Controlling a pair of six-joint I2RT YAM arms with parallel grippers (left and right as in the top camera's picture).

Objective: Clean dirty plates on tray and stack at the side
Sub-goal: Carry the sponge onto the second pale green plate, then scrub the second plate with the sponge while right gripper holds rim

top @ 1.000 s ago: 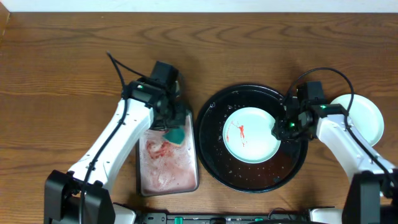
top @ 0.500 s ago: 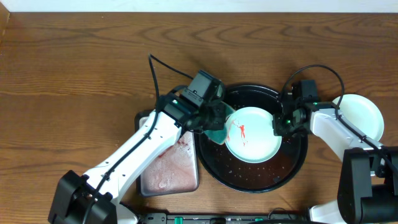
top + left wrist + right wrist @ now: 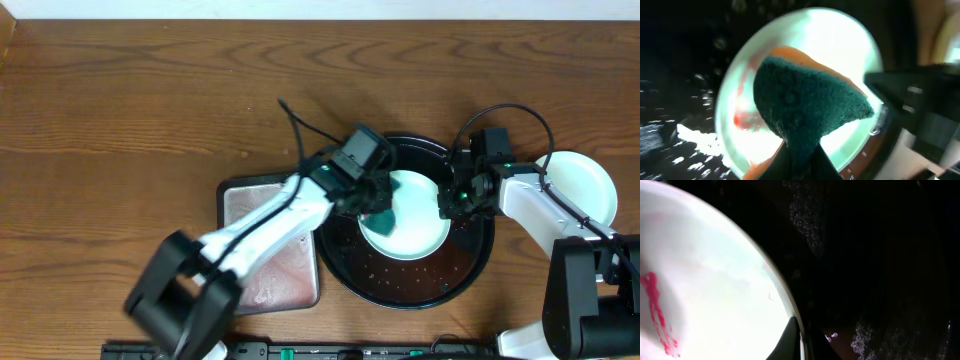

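White round plate [image 3: 585, 185] at the right looks done; red-smeared mint round plate [image 3: 418, 238] on the shiny black round tray [image 3: 420, 292] meets the green sponge [image 3: 805, 105] pinched in the left claw [image 3: 376, 208], right claw [image 3: 452, 205] shut tight at its rim.

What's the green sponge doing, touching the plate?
Cannot tell. In the left wrist view the sponge covers the plate, hiding any gap; overhead shows only overlap.

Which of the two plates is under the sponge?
The red-smeared plate inside the black tray; the other plate lies outside it, on the table.
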